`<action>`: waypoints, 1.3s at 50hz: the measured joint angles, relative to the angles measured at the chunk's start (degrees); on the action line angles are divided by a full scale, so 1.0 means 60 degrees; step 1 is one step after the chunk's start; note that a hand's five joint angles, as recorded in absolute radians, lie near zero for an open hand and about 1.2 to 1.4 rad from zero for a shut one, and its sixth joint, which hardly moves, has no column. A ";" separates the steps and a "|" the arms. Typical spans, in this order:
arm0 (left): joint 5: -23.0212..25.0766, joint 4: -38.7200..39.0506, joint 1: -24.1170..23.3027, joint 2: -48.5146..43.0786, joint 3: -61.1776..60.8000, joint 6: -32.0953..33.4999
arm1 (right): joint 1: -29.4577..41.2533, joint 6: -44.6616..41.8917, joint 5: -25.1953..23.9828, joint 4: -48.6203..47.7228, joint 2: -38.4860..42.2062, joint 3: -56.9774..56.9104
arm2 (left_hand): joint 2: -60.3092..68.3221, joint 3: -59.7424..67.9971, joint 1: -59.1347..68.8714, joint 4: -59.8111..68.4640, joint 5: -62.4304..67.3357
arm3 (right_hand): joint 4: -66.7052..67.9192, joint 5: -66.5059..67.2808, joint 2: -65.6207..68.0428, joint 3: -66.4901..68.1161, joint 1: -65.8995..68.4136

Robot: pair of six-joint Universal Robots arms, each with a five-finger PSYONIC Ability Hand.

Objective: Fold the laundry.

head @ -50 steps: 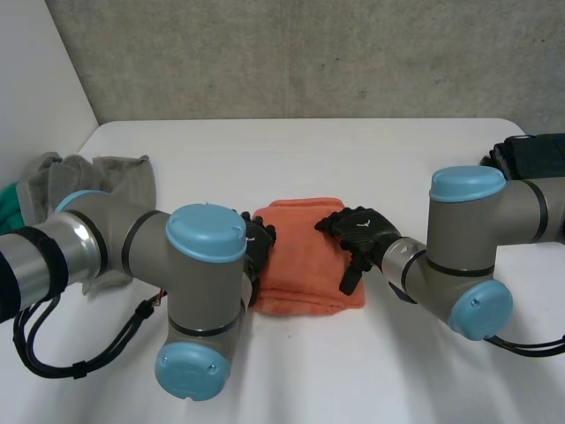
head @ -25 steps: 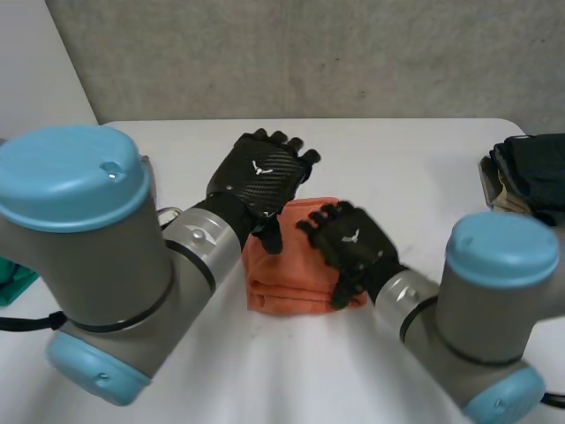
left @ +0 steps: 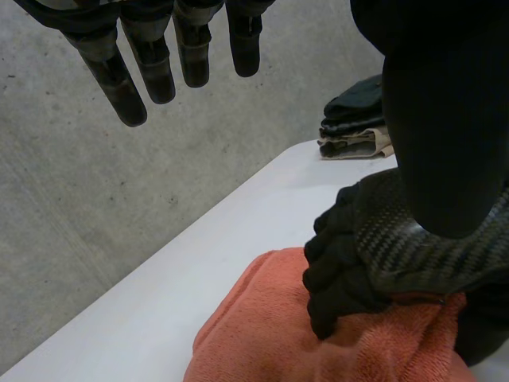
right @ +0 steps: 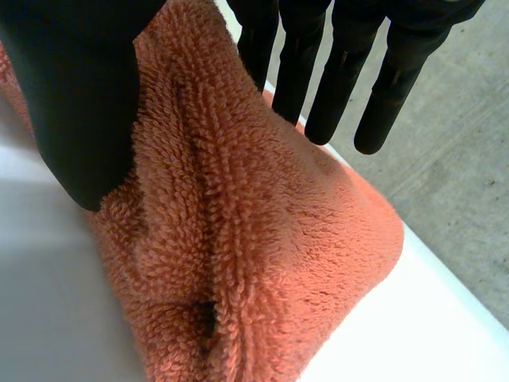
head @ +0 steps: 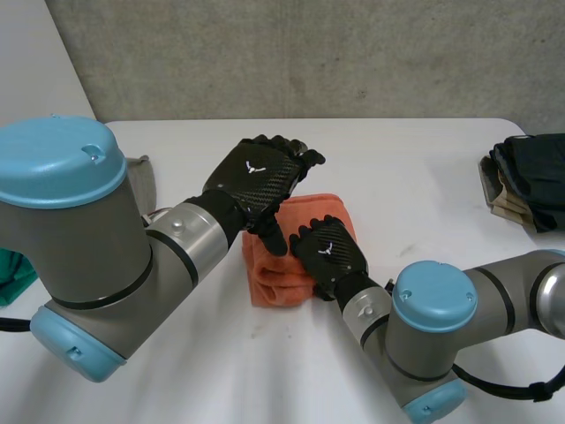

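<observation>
The folded orange towel (head: 275, 276) lies in the middle of the white table (head: 415, 168). My right hand (head: 328, 254) rests on the towel's right part, fingers slightly bent on the pile and thumb toward the front edge. In the right wrist view the fingers (right: 334, 72) stand nearly straight over the towel (right: 254, 239), the thumb (right: 79, 103) on its other side, with cloth bunched between them. My left hand (head: 260, 175) hovers above the towel's back left, fingers straight. From the left wrist, its fingers (left: 151, 64) are in the air above the right hand (left: 374, 247) and the towel (left: 262, 334).
A stack of dark and beige folded clothes (head: 528, 177) sits at the table's right edge, and appears as the stack (left: 358, 119) in the left wrist view. Behind my left arm lies a grey cloth (head: 139, 181), with something green (head: 12, 276) at the far left.
My left hand has lifted off the towel's left side and risen above it. My right hand has shifted left onto the towel and its fingers have bent a little.
</observation>
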 measured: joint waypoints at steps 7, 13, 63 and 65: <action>0.0000 0.0009 -0.0006 -0.0002 -0.0011 0.0007 | -0.0011 0.0000 -0.0047 -0.0068 0.0266 -0.0411 | 0.0000 0.0000 0.0000 0.0000 0.0000 | -0.0966 -0.0860 -0.0950 -0.0988 -0.0902; -0.0004 0.0008 -0.0015 -0.0007 -0.0016 0.0007 | -0.0015 0.0007 -0.0077 0.0002 0.0447 -0.0672 | 0.0000 0.0000 0.0000 0.0000 0.0000 | 0.0015 0.0065 0.0010 -0.0014 -0.0030; 0.1082 0.0247 -0.0541 0.0529 0.0323 0.0025 | -0.9373 0.4105 -0.4503 -0.5069 0.1861 -0.4101 | -0.0002 -0.0018 -0.0001 -0.0018 -0.0003 | 0.5677 0.5006 0.5043 0.5317 0.3675; 0.1161 0.0244 -0.0576 0.0529 0.0307 0.0021 | -0.9747 0.4068 -0.4767 -0.5346 0.2291 -0.3986 | -0.0002 -0.0017 0.0000 -0.0018 -0.0004 | 0.5678 0.5007 0.5043 0.5317 0.3675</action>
